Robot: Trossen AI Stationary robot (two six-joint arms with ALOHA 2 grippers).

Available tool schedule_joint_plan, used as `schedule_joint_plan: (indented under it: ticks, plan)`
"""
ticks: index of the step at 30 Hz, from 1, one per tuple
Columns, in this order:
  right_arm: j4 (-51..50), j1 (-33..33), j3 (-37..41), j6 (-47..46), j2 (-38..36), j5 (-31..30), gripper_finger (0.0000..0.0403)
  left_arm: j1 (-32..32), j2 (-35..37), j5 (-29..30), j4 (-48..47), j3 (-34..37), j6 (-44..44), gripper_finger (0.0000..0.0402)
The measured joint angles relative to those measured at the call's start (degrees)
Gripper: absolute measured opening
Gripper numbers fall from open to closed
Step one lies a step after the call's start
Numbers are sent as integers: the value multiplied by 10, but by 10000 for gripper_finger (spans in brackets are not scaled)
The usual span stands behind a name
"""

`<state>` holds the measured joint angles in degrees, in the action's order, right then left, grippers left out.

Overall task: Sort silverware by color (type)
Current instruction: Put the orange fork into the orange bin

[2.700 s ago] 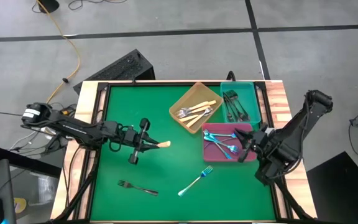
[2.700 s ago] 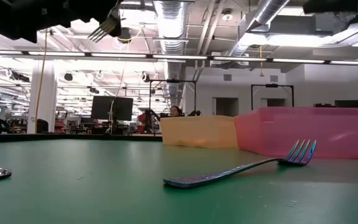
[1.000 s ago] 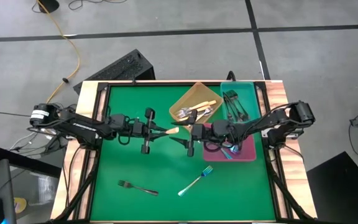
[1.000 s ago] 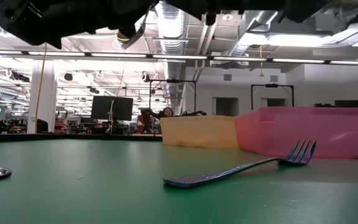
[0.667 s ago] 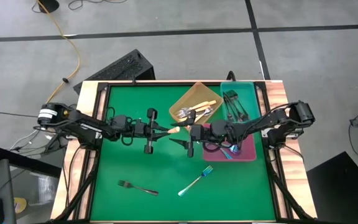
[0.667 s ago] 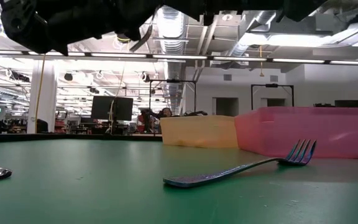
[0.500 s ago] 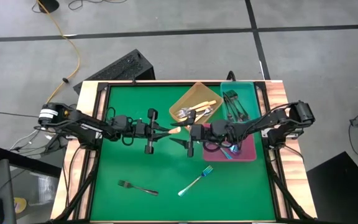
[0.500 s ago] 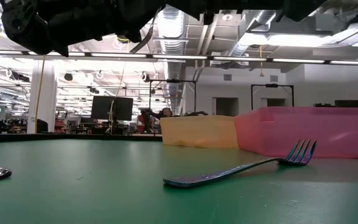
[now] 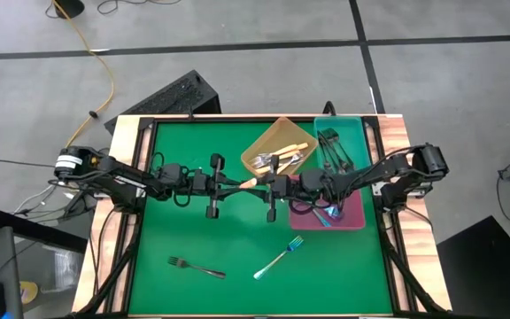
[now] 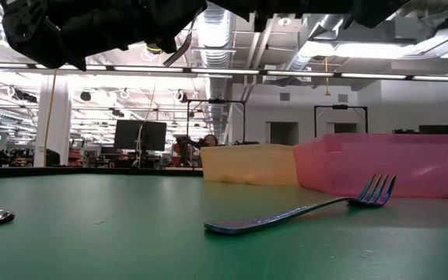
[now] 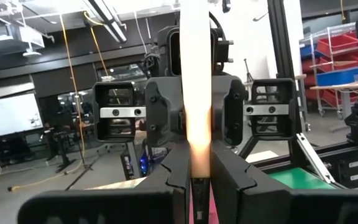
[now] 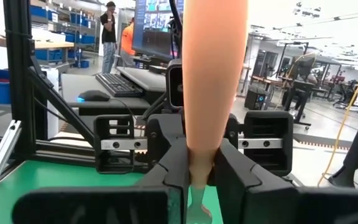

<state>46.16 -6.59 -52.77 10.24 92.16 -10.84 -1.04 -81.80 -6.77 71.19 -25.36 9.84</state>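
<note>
**Hand-over in mid-air, two forks left on the mat**

We have both grippers clenched on one cream-handled fork point(image 9: 248, 182), held above the green mat point(image 9: 193, 230) between them. Our left gripper point(image 9: 230, 184) pinches it from one end; our right gripper point(image 9: 260, 183), facing it nose to nose, grips the cream handle from the other, as both wrist views show. We judge this a hand-over: neither side has let go yet.

Most of the sorting looks done. Just behind our right gripper, toward its own arm, the orange tray point(image 9: 279, 153) holds cream-handled forks, the pink tray point(image 9: 328, 205) holds blue-teal forks, and the teal tray point(image 9: 342, 149) beyond them holds black forks.

What remains, as far as we can see:
- the fork in our grip, which belongs in the orange tray close beside our right gripper;
- a blue-teal fork point(image 9: 279, 257) lying on the mat below the two grippers, near the pink tray;
- a black fork point(image 9: 196, 266) on the mat, nearer our left arm and well apart from the teal tray.
</note>
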Motion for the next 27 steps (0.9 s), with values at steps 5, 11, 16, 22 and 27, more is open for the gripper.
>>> schedule_joint_plan:
  ticks: [5,11,16,22,27]
  plan:
    - [-4,5,0,-10,0,7,72,0,0,0,-4,0,-11,20]
    - [-11,6,0,-22,-1,6,72,0,0,0,-13,0,-24,22]
    - [-22,10,0,-29,0,0,72,0,1,28,-46,0,-40,59]
    - [-79,33,-19,-47,0,0,72,0,40,82,-157,0,-52,118]
    - [-233,56,-88,-40,0,2,72,3,111,132,-272,0,-52,147]
